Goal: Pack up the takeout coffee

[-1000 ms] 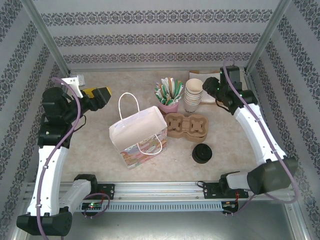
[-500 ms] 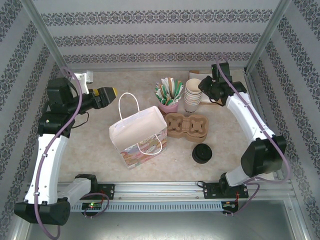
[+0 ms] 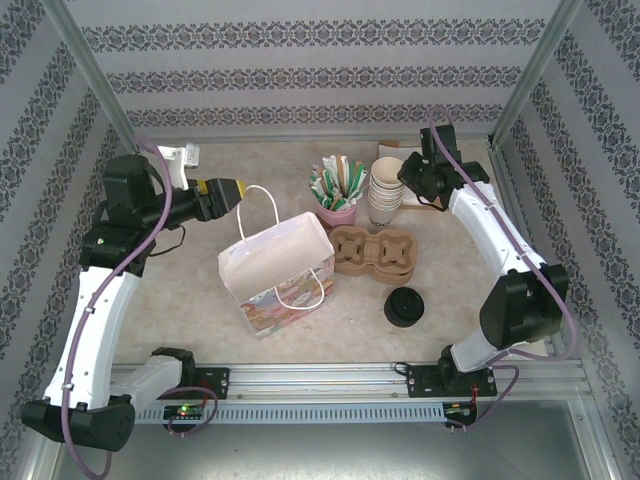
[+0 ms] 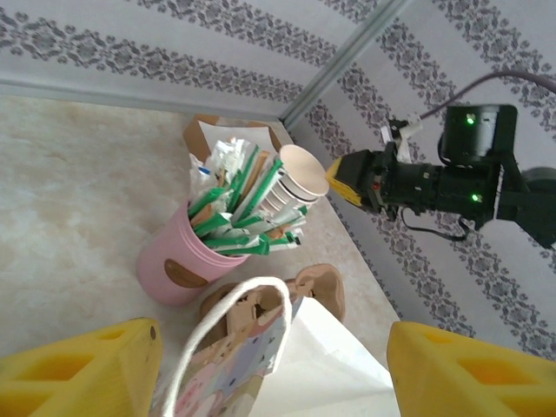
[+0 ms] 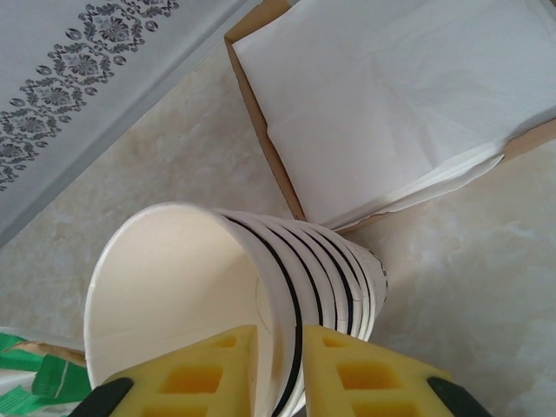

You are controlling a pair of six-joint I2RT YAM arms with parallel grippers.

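Observation:
The takeout coffee is out of view. A stack of lidless cream cups (image 3: 386, 190) stands at the back right. My right gripper (image 3: 405, 180) is at its top. In the right wrist view one yellow finger is inside the top cup (image 5: 174, 278) and the other outside, and the right gripper (image 5: 280, 365) is closing on that cup's wall. My left gripper (image 3: 232, 188) hovers open by the white handle (image 4: 252, 295) of the paper bag (image 3: 280, 265). Its fingers (image 4: 78, 373) stand wide apart with nothing held. Black lids (image 3: 403, 306) lie at the front right.
A cardboard cup carrier (image 3: 372, 250) lies between the bag and the cups. A pink cup of green sachets (image 3: 338, 195) stands left of the cup stack. A brown tray of white napkins (image 5: 391, 95) sits behind the stack, near the back right post.
My left gripper has swung right, towards the bag's handle, and narrowed a little. My right gripper has been closing onto the top cup's rim, and the right arm has moved down.

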